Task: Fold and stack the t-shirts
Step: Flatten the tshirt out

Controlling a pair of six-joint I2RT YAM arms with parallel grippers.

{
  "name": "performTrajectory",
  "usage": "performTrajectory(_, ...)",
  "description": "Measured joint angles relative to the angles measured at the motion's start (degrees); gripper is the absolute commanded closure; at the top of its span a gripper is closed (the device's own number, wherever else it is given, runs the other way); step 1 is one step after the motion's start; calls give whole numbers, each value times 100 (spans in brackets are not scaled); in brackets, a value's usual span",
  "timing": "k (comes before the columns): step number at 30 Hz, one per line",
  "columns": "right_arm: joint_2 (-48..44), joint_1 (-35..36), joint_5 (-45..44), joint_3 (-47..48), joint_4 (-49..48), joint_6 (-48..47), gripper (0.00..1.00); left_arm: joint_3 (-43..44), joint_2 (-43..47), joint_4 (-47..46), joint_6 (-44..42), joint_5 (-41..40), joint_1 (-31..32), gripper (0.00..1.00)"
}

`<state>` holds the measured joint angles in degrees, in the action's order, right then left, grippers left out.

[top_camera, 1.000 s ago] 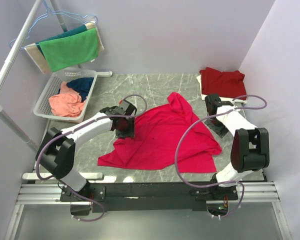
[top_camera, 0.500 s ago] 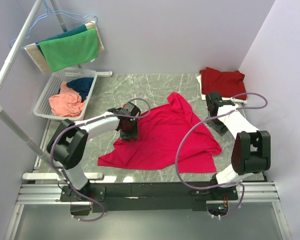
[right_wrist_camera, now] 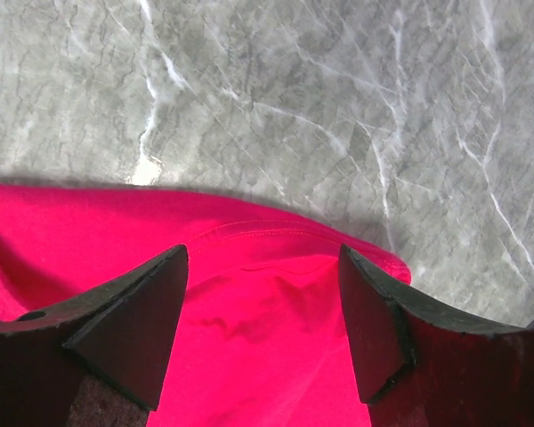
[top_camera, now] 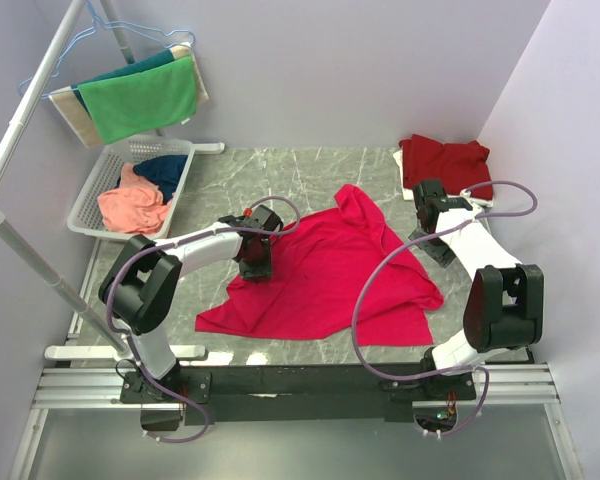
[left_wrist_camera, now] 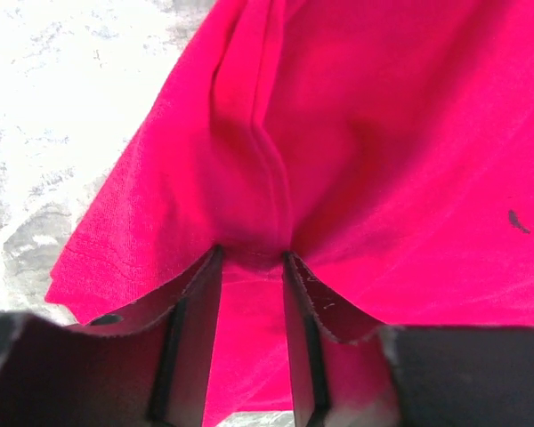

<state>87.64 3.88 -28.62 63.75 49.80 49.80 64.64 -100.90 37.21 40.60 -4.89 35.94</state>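
A bright pinkish-red t-shirt [top_camera: 330, 270] lies spread and rumpled across the middle of the marble table. My left gripper [top_camera: 255, 262] is down on its left edge. In the left wrist view its jaws [left_wrist_camera: 252, 258] have narrowed onto a raised ridge of the shirt [left_wrist_camera: 383, 133], and cloth is bunched between the fingertips. My right gripper [top_camera: 432, 245] hovers over the shirt's right edge. It stands open [right_wrist_camera: 262, 258], its fingers astride the stitched hem [right_wrist_camera: 71, 240]. A darker maroon t-shirt [top_camera: 445, 165] lies folded at the back right corner.
A white basket [top_camera: 100, 180] at the back left holds a salmon-orange t-shirt [top_camera: 132, 205] and a navy one [top_camera: 165, 172]. Green, teal and beige towels [top_camera: 140, 100] hang on a rack above it. The rack's pole [top_camera: 20, 120] slants along the left side.
My left gripper slid a little right onto the shirt's left edge and its jaws narrowed on the cloth; that arm's elbow swung inward. The right gripper hardly moved.
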Motion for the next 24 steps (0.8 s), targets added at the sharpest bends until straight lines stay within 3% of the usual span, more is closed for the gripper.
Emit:
performTrajectory(12, 7, 0, 114, 55, -9, -85, 26, -2, -15, -76, 37, 50, 0, 53)
performTrajectory(24, 7, 0, 140, 87, -9, -85, 26, 240, -282, 247, 94, -350, 92, 67)
